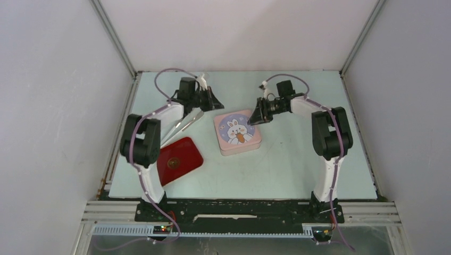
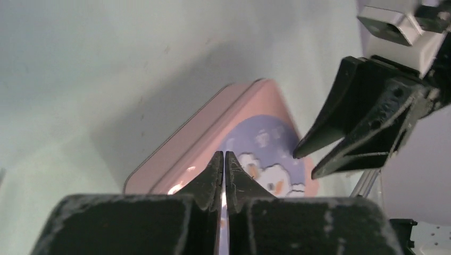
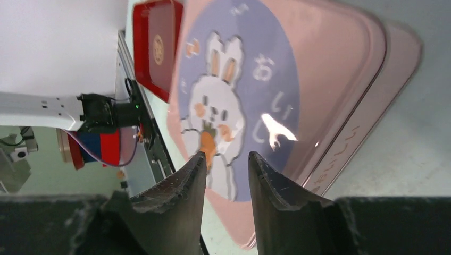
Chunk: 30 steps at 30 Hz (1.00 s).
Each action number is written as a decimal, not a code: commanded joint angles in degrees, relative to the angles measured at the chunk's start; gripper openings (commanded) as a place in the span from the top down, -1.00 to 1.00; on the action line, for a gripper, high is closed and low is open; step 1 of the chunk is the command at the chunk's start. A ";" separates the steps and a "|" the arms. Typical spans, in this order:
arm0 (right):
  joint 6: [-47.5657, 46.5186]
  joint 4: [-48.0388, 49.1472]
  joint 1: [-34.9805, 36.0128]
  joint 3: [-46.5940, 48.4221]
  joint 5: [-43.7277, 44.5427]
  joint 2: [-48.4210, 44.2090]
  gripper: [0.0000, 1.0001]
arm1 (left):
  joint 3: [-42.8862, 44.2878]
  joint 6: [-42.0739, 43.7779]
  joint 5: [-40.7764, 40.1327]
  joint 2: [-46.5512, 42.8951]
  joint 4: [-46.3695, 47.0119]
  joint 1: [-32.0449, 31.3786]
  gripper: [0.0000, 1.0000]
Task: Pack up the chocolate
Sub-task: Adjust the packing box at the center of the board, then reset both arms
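No chocolate shows in any view. A closed pink tin (image 1: 237, 133) with a rabbit on its lid lies at the table's middle; it also appears in the left wrist view (image 2: 250, 133) and the right wrist view (image 3: 298, 79). My left gripper (image 1: 214, 102) hangs just beyond the tin's far-left corner, shut (image 2: 224, 155) with nothing between its fingers. Over the tin's far-right corner my right gripper (image 1: 259, 117) stands open (image 3: 226, 155), holding nothing and pointing at the lid. Its black fingers (image 2: 340, 138) show in the left wrist view.
A red tray (image 1: 178, 159) with a round gold emblem lies at the near left, also in the right wrist view (image 3: 157, 48). A long silver metal thing (image 1: 187, 121) lies beside the left arm. White walls enclose the table.
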 commanded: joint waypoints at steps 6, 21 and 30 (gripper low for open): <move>-1.85 -2.11 -0.15 -0.07 -0.09 10.63 0.24 | -1.38 -7.73 4.74 12.73 3.01 0.01 0.89; -19.61 -14.57 -12.07 0.69 10.12 -18.13 -0.99 | 5.82 15.85 -7.51 -7.84 -7.81 4.23 0.47; -15.29 -3.90 -16.43 -3.65 26.83 -31.86 -0.99 | 0.81 26.55 -24.57 -22.03 -14.07 4.23 -0.30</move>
